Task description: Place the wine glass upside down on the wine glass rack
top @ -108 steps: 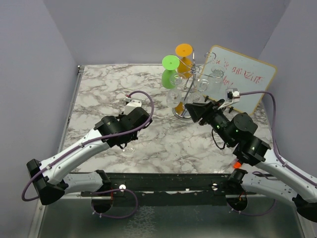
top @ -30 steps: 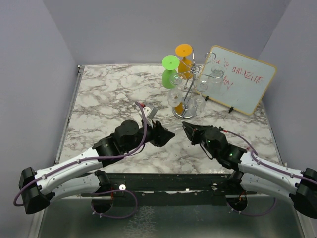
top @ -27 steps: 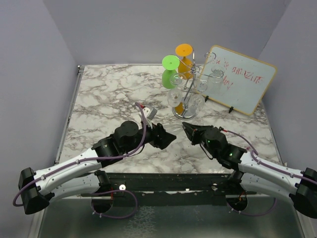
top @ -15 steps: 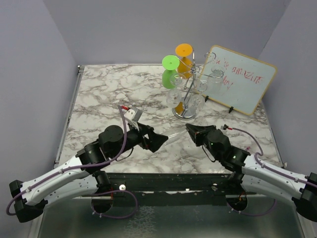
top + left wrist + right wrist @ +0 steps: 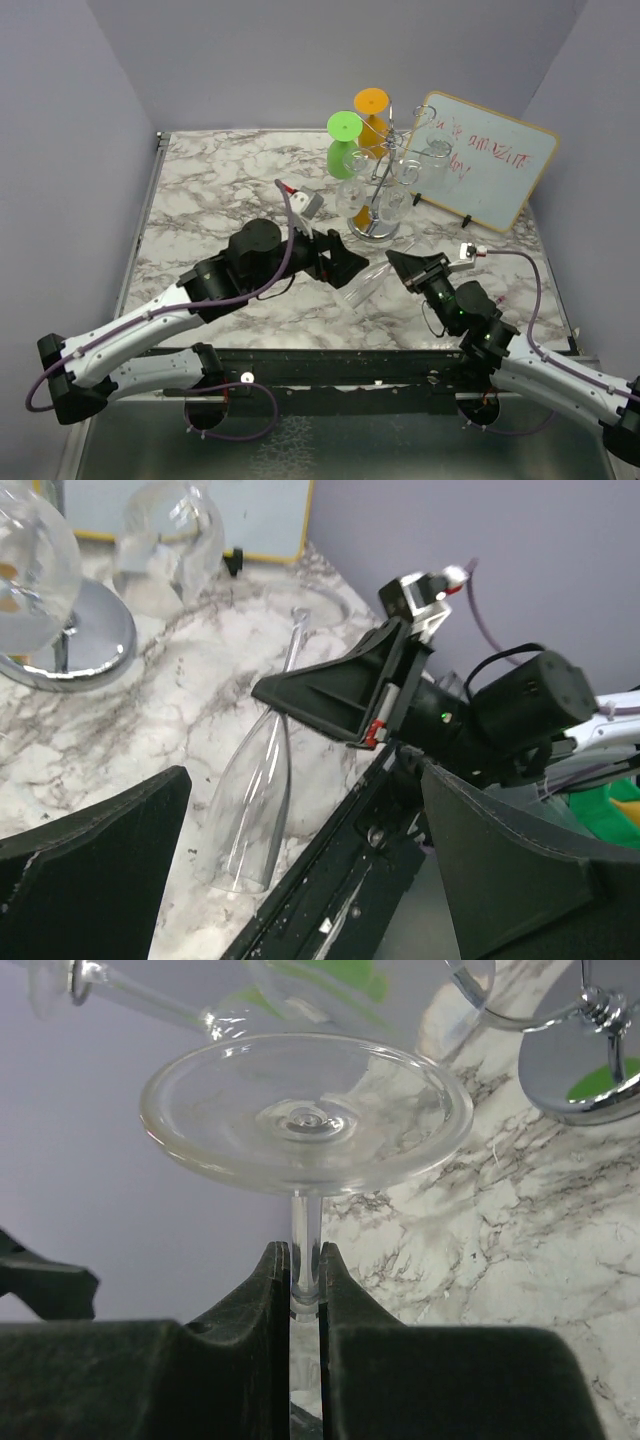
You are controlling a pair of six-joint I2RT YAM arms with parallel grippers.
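A clear wine glass (image 5: pixel 362 284) slants over the marble, bowl toward the table's front edge, foot toward the rack. My right gripper (image 5: pixel 396 262) is shut on its thin stem (image 5: pixel 305 1245), just below the round foot (image 5: pixel 305 1110). My left gripper (image 5: pixel 347 268) stands wide open beside the bowl (image 5: pixel 252 802), its black fingers (image 5: pixel 95 865) apart on either side and touching nothing. The chrome wine glass rack (image 5: pixel 377 190) stands behind, with its domed base (image 5: pixel 75 645) and hanging glasses.
Green (image 5: pixel 342 142), orange (image 5: pixel 371 110) and clear glasses (image 5: pixel 352 195) hang on the rack. A white board with red writing (image 5: pixel 490 160) leans at the back right. The black front rail (image 5: pixel 340 880) runs just below the glass bowl.
My left gripper has opened and let go of the glass bowl. The right gripper keeps the stem and has drawn back a little toward the near right.
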